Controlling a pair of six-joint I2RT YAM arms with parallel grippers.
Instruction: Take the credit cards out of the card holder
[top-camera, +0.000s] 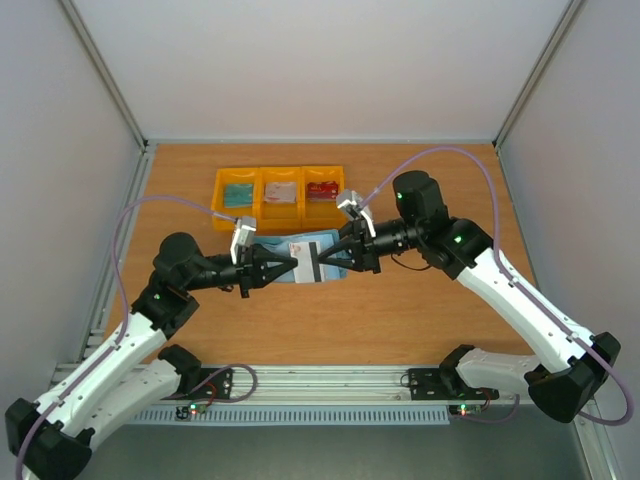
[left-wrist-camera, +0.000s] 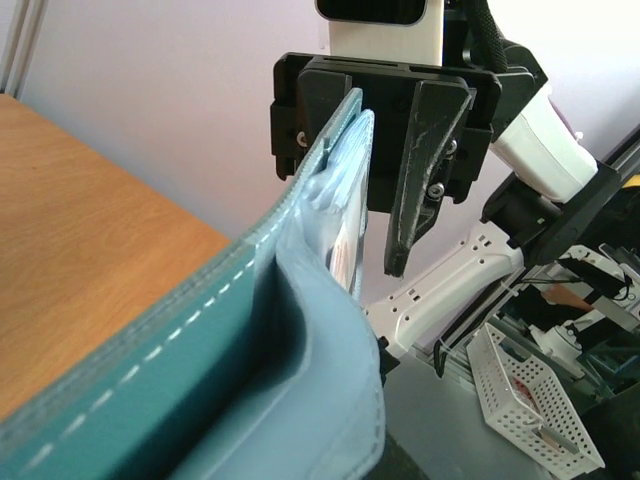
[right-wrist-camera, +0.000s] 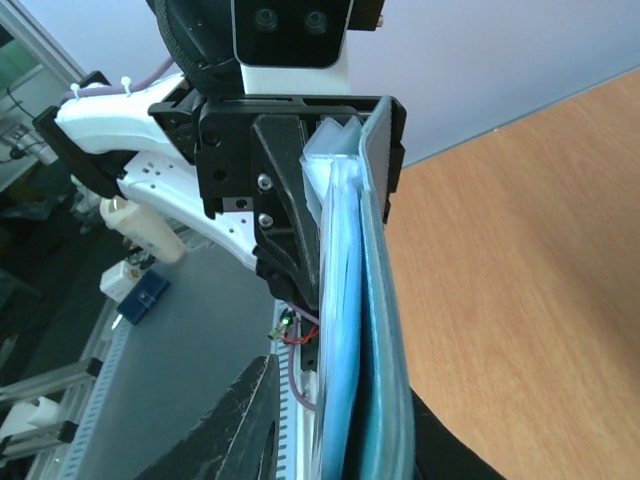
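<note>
- Holder (top-camera: 285, 247) is hanging in the air just on the near side of the bins (top-camera: 216, 200), above the counter (top-camera: 430, 330), spanning betw. the two claws.
- L claw (top-camera: 288, 265), near side of the bins' left half, is clamping tight on the holder's left end.
- R claw (top-camera: 328, 258), near side of the bins' right half, is standing part open around the holder's other end. In the L wrist view one finger (left-wrist-camera: 420, 170) is showing a gap to the pale lining, and the other is hiding behind the teal cover. It's not gripping anything, as far as I can see.
- 3 cards are lying in the bins: teal card (top-camera: 238, 195) in the left one, whitish card (top-camera: 280, 192) in the middle, red card (top-camera: 321, 190) in the right.
- Striped card (top-camera: 305, 263) is showing at the holder, on the edge facing away from the bins. Can't tell which pocket.
- Step, prob.: going for the last card, w/ the R claw lining up for a pinch.
- Next move is calling for the R claw to close on the holder's end, cover + lining together. Then it's holding the holder while the L claw is opening and re-gripping.
</note>
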